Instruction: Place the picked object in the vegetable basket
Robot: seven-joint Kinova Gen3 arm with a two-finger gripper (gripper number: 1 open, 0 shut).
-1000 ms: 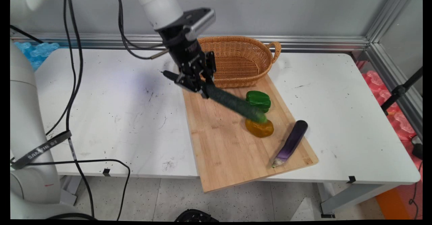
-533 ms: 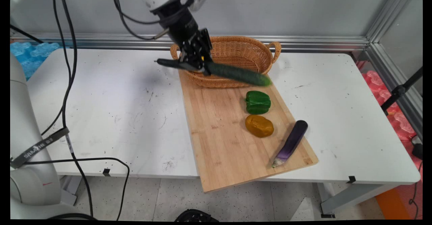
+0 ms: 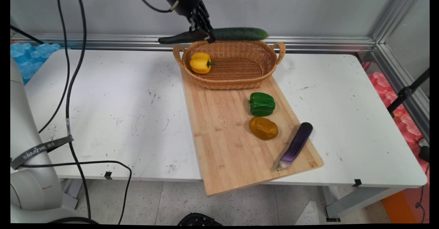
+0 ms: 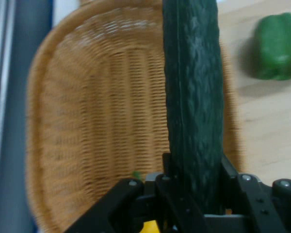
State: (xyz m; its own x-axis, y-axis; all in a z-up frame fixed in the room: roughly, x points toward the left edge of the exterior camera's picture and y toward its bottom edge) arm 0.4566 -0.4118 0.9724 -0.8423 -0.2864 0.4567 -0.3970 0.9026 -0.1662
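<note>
Your gripper (image 3: 202, 33) hangs at the top of the main view, clenched on a long dark cucumber (image 3: 236, 34) that lies nearly level in the air, above the back rim of the wicker basket (image 3: 240, 81). The hand view shows the cucumber (image 4: 193, 97) running straight out from between the fingers (image 4: 167, 174), with the basket's weave (image 4: 97, 121) beneath it.

Going left to right on the white table (image 3: 113, 95): a yellow bell pepper (image 3: 200, 63) sits inside the basket at its left end, near the handle. The basket stands on the far end of a wooden cutting board (image 3: 223, 146). On the board in front of the basket rests a green bell pepper (image 3: 262, 104), and just nearer the camera lies a brownish-yellow potato (image 3: 263, 128). To their right, a purple eggplant (image 3: 295, 145) lies slanted by the board's right edge.
</note>
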